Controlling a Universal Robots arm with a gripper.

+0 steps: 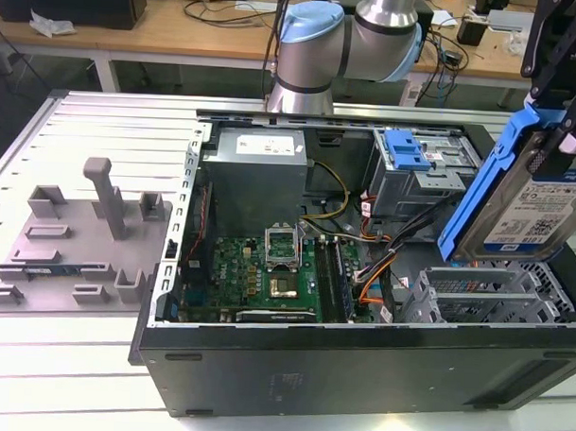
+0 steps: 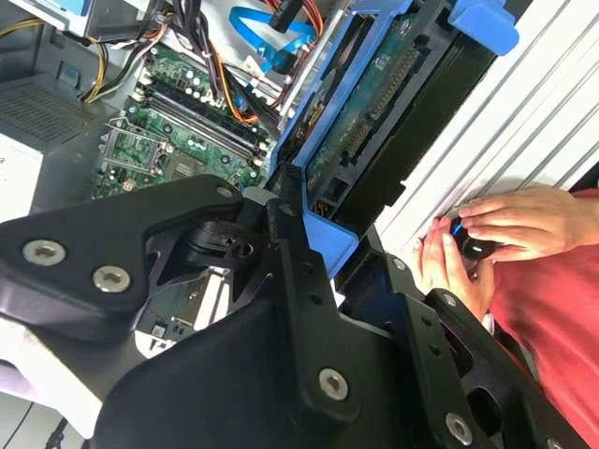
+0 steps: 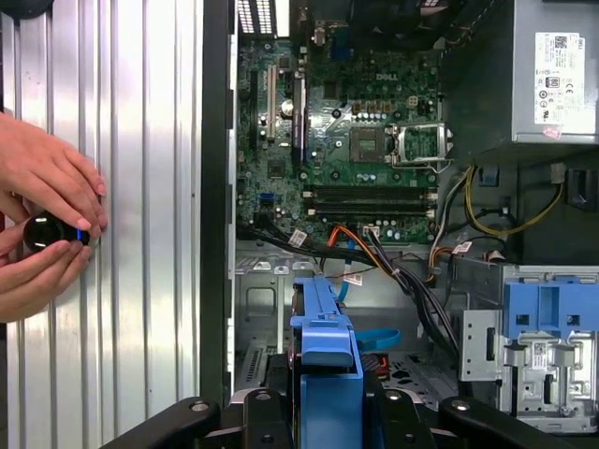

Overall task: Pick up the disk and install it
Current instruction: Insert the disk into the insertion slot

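Nearest element: the gripper, its black linkage arms close to the lens in both wrist views.
Grip state: jaws closed on the blue frame of the disk, one finger on each flat side.
Direction from gripper: the disk hangs directly below the fingers, with no gap between them.
Long axis: steeply tilted, nearly on end. In the exterior view the lower end leans toward that view's left.
Height: the disk is clear of the computer case, above its corner at the exterior view's right.
Beneath: a perforated metal cage lies under the lower end of the disk, apart from it.
Drive cage: carries a blue latch. It stands toward the exterior view's left of the disk, well apart.
Worktop: slatted metal. A person's hands rest on it beside the case, holding a small black knob.
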